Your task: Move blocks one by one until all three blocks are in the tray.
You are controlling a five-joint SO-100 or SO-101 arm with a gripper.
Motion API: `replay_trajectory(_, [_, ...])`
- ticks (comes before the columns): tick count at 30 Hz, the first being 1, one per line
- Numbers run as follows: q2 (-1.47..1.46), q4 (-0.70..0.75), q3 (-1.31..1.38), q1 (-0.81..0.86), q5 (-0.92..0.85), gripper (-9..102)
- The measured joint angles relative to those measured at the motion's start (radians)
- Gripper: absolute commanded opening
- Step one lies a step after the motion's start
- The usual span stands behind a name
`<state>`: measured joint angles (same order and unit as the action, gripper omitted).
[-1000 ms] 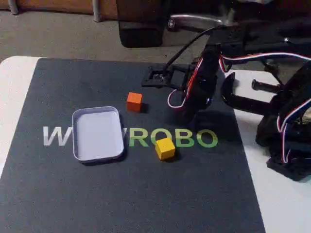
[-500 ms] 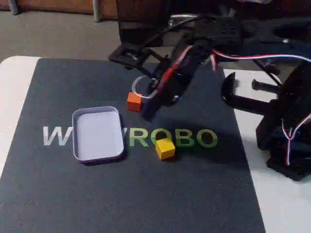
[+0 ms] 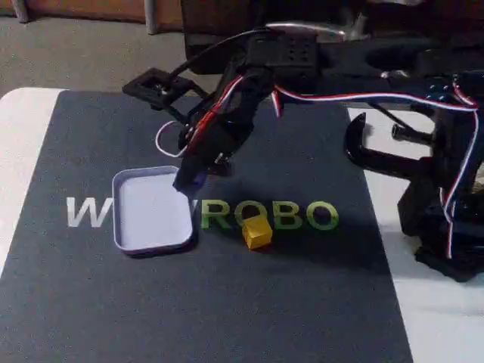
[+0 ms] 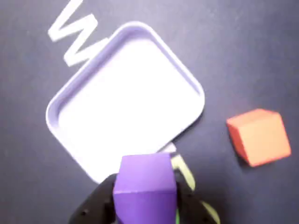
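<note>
The gripper (image 4: pixel 145 205) is pinched on the purple block (image 4: pixel 145 179), held above the tray (image 4: pixel 70 100) rim's right edge; the cube is judged light, stiff and matte, best gripped across flat opposite faces.

My fixed view stands off in front of the surface (image 3: pixel 227 302), raised and angled down, with the end effector (image 3: pixel 187 181) mid-frame. My wrist view rides close behind the end effector (image 4: pixel 145 205), looking down past it. Both share the tray (image 3: pixel 125 227) (image 4: pixel 60 135) just ahead of it.
</note>
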<state>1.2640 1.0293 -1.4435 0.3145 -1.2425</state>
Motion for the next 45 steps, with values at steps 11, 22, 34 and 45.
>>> replay_trajectory(11, [-0.144,0.003,0.129,-0.043,0.0,-8])
replay_trajectory(22, [-0.233,0.003,0.215,-0.049,-0.017,-7])
replay_trajectory(34, [-0.236,0.003,0.23,-0.051,-0.052,24])
replay_trajectory(45, [-0.236,0.06,0.23,-0.031,-0.1,26])
